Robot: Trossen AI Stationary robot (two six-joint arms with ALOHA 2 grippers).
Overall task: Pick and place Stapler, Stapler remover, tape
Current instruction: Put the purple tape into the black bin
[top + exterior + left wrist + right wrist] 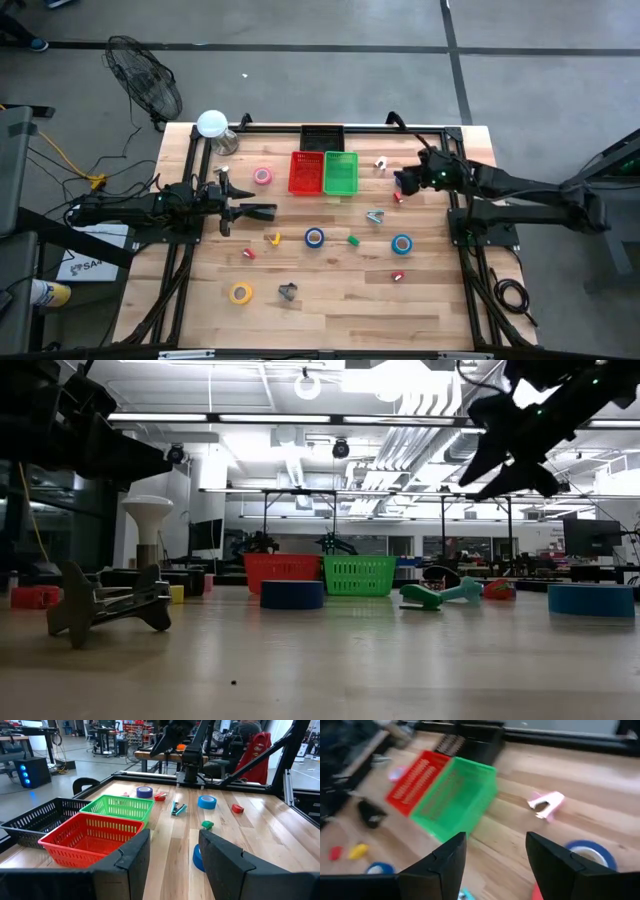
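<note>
My left gripper (pixel 268 211) (pixel 174 837) is open over the table's left side, pointing right at a blue tape roll (pixel 314 237) (pixel 196 859) lying flat just ahead. My right gripper (pixel 402 182) (pixel 495 840) is open and raised, right of the green basket (pixel 340 172), above a dark blue tape roll (pixel 590 851). Other rolls lie flat: pink (pixel 262 176), blue (pixel 401 244), yellow (pixel 240 293). A teal staple remover (pixel 375 216), a grey one (pixel 288 291) and a pale one (pixel 381 163) lie on the wood. I cannot pick out the black stapler.
Red basket (pixel 305 172), green basket and black basket (pixel 322 137) stand together at the far middle. Small red (pixel 399 276), green (pixel 353 240) and yellow (pixel 273 238) pieces are scattered mid-table. A white lamp-like object (pixel 212 124) stands at the far left corner. Bare wood runs along the near edge.
</note>
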